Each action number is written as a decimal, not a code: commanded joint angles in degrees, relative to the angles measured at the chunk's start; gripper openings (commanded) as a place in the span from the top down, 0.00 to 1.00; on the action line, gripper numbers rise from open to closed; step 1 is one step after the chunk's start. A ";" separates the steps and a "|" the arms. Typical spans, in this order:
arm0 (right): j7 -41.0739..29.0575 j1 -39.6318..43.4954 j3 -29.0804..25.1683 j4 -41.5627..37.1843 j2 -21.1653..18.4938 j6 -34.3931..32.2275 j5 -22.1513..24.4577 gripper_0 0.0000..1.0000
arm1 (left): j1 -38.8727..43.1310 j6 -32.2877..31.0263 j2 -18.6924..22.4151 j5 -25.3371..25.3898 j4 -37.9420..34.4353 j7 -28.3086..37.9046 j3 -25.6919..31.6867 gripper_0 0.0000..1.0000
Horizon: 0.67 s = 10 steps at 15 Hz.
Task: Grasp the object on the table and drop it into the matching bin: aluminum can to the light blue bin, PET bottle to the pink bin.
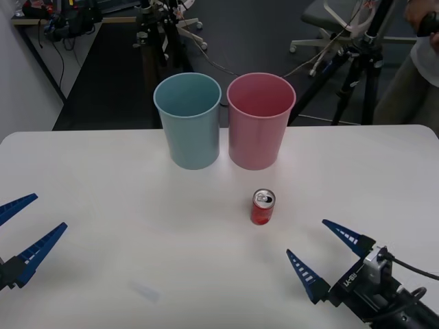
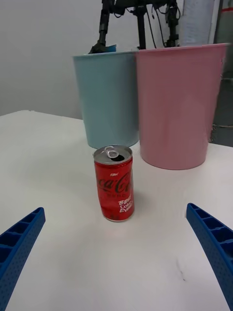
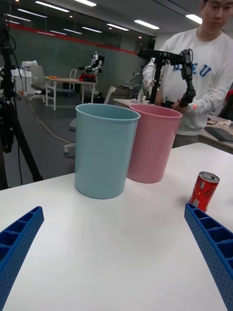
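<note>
At the left edge of the front view, the left gripper (image 1: 24,233) hovers well above the table (image 1: 103,205) with its two fingers spread wide and holding nothing. The fingers are blue, ribbed and pointed like long wedges; the arm behind them is cut off by the edge of the picture. The table is white, smooth and a little glossy, with rounded far corners.

At the far middle of the table stands the light blue bin (image 1: 187,120), a round tapered plastic bin with a rolled rim. Just beside it, to the right, stands the pink bin (image 1: 260,120) of the same shape. The two seem to touch or almost touch at the rims; I cannot tell which.

The aluminum can (image 1: 263,207) stands upright on the table, in front of the pink bin and apart from it. It is a short red cylinder with white lettering and a silver top. In the right wrist view the can (image 2: 114,183) shows a dark opening under its pull tab, and the small print is hard to read.

At the lower right, the right gripper (image 1: 322,253) is also spread open and empty, its blue ribbed fingers pointing toward the can, near but not touching. Its black wrist body is partly cut off by the corner.
</note>
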 commanded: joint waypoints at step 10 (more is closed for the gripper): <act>5.77 -9.96 5.35 10.09 5.35 6.01 1.59 0.00 | 0.00 0.00 0.00 0.00 0.00 0.00 0.00 0.00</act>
